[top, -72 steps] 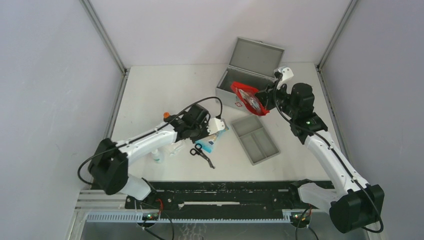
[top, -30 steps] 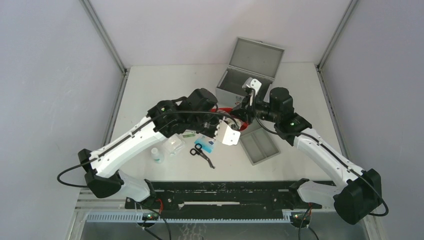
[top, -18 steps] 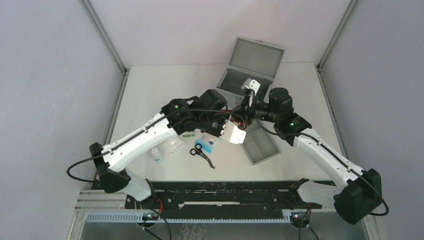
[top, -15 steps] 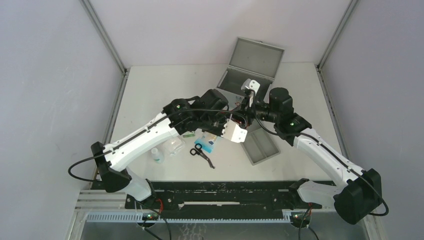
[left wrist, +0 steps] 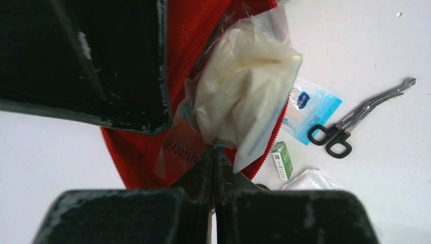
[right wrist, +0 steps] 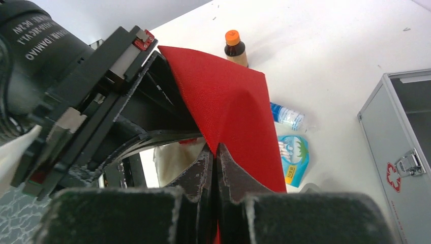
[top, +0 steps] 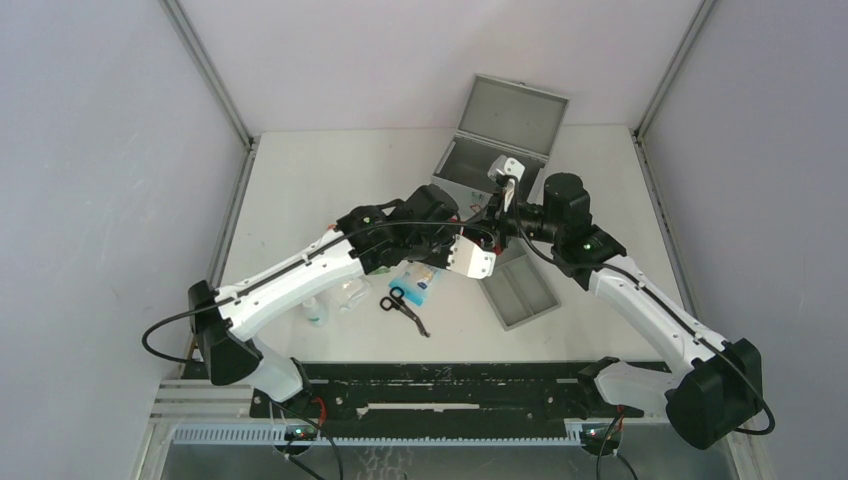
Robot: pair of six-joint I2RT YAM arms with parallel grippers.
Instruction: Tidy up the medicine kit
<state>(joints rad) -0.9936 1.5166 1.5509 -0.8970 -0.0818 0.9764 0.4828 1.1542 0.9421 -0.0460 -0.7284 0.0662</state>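
—Closing in, aren't we? Our left gripper (left wrist: 213,152), lately over the loose items at lower left of the top view, has swung to the centre to meet our right gripper (right wrist: 216,150).
—Yes. Its fingers are pinched together on the clear plastic bag of white gloves (left wrist: 244,96), held at the zip mouth of the red fabric pouch (left wrist: 134,157).
—And the right?
—Clamped on the pouch's red cloth, which we have moved away from the grey metal medicine kit (top: 514,113). That box stands open at upper centre, just behind both wrists.
—So we judge the gloves are going into the pouch. The pouch must reach the kit afterwards, and the black-handled scissors (left wrist: 363,109) wait on the white table (left wrist: 376,46).
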